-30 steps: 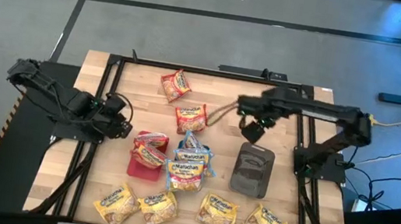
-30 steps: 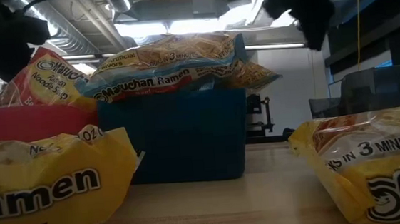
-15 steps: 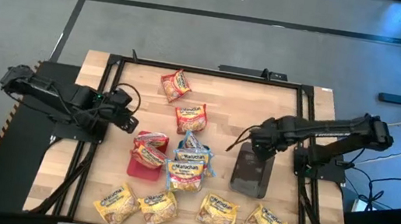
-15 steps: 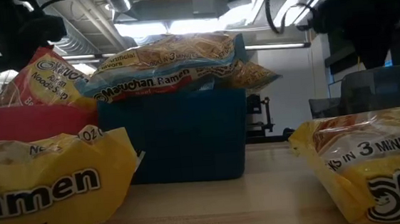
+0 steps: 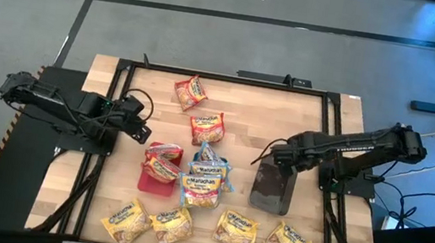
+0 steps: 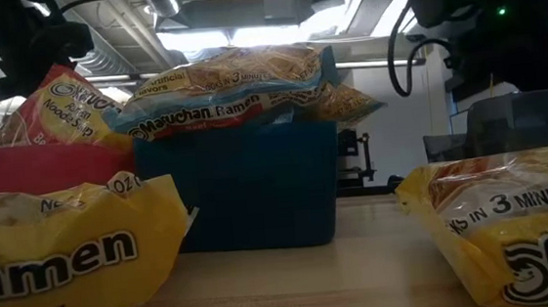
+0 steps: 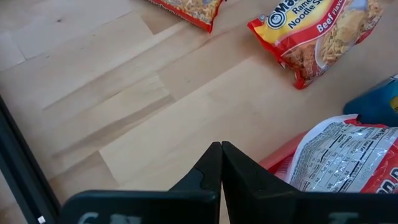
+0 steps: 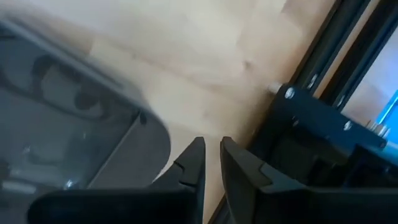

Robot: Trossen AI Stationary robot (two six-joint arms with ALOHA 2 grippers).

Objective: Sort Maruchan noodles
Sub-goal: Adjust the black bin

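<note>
Two red Maruchan packets (image 5: 190, 92) (image 5: 206, 127) lie on the wood at the far middle. More red packets (image 5: 162, 165) rest in a red tray (image 5: 146, 183), and blue-edged ones (image 5: 204, 181) are heaped on a teal tray (image 6: 247, 185). Several yellow packets (image 5: 171, 224) lie in a row along the near edge. My right gripper (image 8: 211, 149) hovers over the far end of the dark grey tray (image 5: 273, 193), open by a narrow gap that holds nothing. At the table's left side my left gripper (image 7: 221, 146) is shut and empty, beside the red tray.
A black metal frame (image 5: 329, 146) runs around the tabletop, close to my right gripper. Bare wood (image 5: 146, 86) lies at the far left and between the teal tray and the grey tray.
My right arm has drawn back from the far middle of the table toward the right and near edges, bringing its gripper down over the grey tray's far end. My left gripper has shifted a little toward the far edge. The packets and trays lie where they were.
</note>
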